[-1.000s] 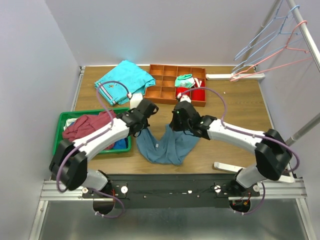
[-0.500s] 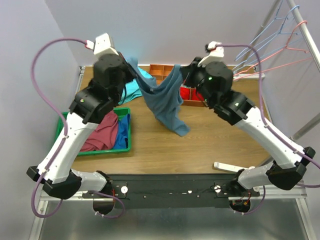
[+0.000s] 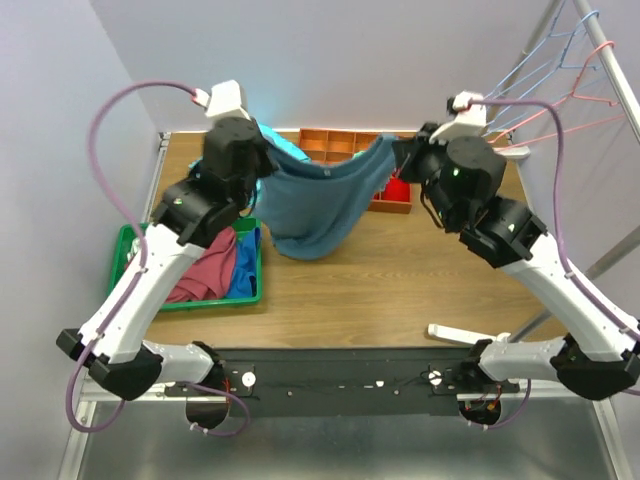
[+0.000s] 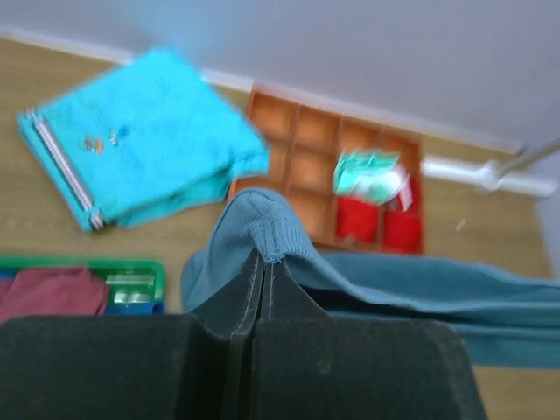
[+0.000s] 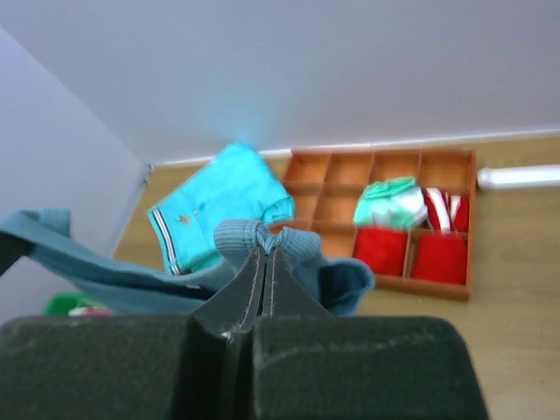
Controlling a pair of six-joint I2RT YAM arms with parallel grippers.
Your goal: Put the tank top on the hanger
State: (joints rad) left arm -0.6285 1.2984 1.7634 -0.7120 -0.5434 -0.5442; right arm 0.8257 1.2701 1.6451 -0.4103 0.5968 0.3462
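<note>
The steel-blue tank top (image 3: 320, 205) hangs stretched in the air between my two grippers, high above the table. My left gripper (image 3: 268, 158) is shut on one strap, whose ribbed cloth bunches at the fingertips in the left wrist view (image 4: 265, 229). My right gripper (image 3: 400, 158) is shut on the other strap, seen in the right wrist view (image 5: 262, 238). The pink wire hanger (image 3: 560, 118) hangs on the rack at the far right, beyond the right gripper and apart from the top.
A turquoise shirt (image 3: 290, 150) lies at the table's back, partly hidden by the tank top. An orange compartment tray (image 3: 395, 190) holds red and green cloth. A green bin (image 3: 215, 270) with a maroon shirt sits at left. Light blue hangers (image 3: 540, 70) share the rack.
Both arms lifted the tank top from the table high into the air, then drew apart, so the top now spreads wide between them. The right gripper moved toward the rack.
</note>
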